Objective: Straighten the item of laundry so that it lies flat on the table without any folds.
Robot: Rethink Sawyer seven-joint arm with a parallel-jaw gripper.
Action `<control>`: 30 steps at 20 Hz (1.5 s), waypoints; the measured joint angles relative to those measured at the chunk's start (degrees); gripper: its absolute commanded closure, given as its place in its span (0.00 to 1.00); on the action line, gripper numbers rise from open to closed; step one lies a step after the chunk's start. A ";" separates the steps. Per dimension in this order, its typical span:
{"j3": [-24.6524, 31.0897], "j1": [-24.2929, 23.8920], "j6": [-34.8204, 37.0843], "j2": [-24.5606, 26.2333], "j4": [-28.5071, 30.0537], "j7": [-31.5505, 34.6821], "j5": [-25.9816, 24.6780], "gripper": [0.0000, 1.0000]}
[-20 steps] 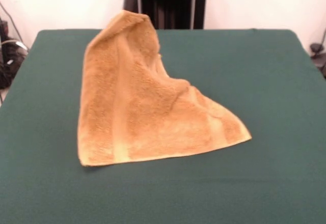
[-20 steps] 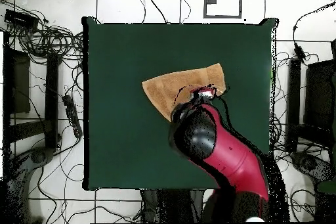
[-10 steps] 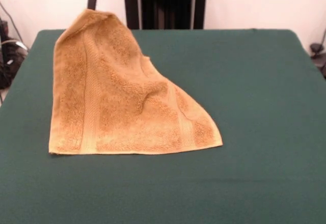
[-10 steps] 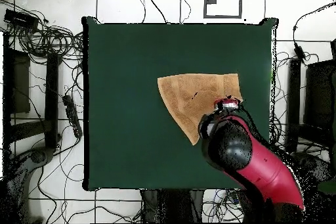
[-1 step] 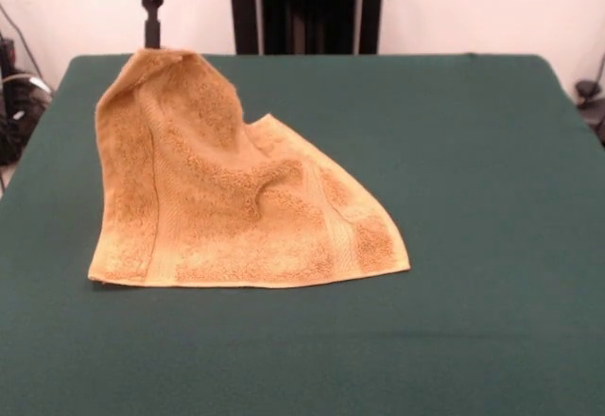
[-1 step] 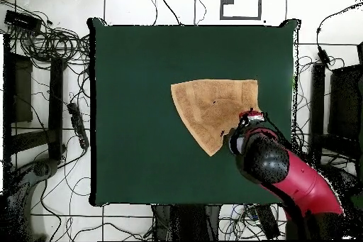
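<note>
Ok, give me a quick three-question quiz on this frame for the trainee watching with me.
1. True or false: the towel lies fully flat on the table.
2. In the front view, which part of the towel is raised: (a) the far left corner, (b) the near right corner, (c) none?
3. In the overhead view, the arm reaches the towel at which of its edges?

Key:
1. False; one corner stands up and the cloth is creased.
2. (a)
3. Its right edge.
</note>
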 measured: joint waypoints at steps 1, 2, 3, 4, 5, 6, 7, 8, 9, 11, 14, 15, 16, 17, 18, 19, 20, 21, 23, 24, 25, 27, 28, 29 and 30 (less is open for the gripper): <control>0.29 -0.29 -0.01 0.16 -0.01 0.00 -0.47 1.00; 0.42 -0.43 0.00 0.52 0.00 -0.01 -1.14 1.00; 0.56 -0.56 0.01 0.89 0.00 -0.01 -1.80 1.00; 0.63 -0.57 -0.07 1.34 0.00 -0.01 -2.61 1.00; 0.70 -0.58 -0.14 1.80 0.00 -0.01 -3.42 1.00; 0.77 -0.59 -0.22 2.26 0.00 -0.01 -4.23 1.00; 0.87 -0.63 -0.36 2.53 -0.01 -0.01 -4.60 1.00; 0.98 -0.68 -0.53 2.83 -0.02 -0.01 -4.94 1.00; 1.09 -0.73 -0.71 3.12 -0.03 -0.01 -5.27 1.00; 1.77 -1.09 -1.64 4.28 -0.04 -0.01 -6.26 1.00; 2.65 -1.53 -2.43 5.31 -0.06 -0.01 -6.86 1.00; 2.97 -1.69 -2.72 5.73 -0.08 -0.01 -7.08 1.00; 3.15 -1.79 -2.88 6.06 -0.07 -0.01 -7.28 1.00; 3.50 -2.03 -3.03 6.56 -0.07 -0.01 -7.67 1.00; 3.85 -2.26 -3.18 7.07 -0.07 -0.01 -8.05 1.00; 4.20 -2.50 -3.33 7.58 -0.07 -0.01 -8.43 1.00; 4.55 -2.87 -3.36 8.09 -0.08 -0.01 -8.80 1.00; 4.93 -3.33 -3.36 8.65 -0.07 -0.01 -9.10 1.00; 5.86 -4.49 -3.36 9.81 -0.07 -0.01 -9.87 1.00; 6.42 -5.19 -3.36 10.41 -0.08 -0.01 -10.35 1.00; 6.71 -5.70 -3.36 10.80 -0.10 -0.01 -10.77 1.00; 7.06 -6.36 -3.36 11.34 -0.10 -0.01 -11.29 1.00; 7.23 -6.69 -3.36 11.61 -0.10 -0.01 -11.55 1.00; 7.38 -7.16 -3.36 11.89 -0.10 -0.01 -12.05 1.00; 7.53 -7.63 -3.36 12.17 -0.10 -0.01 -12.54 1.00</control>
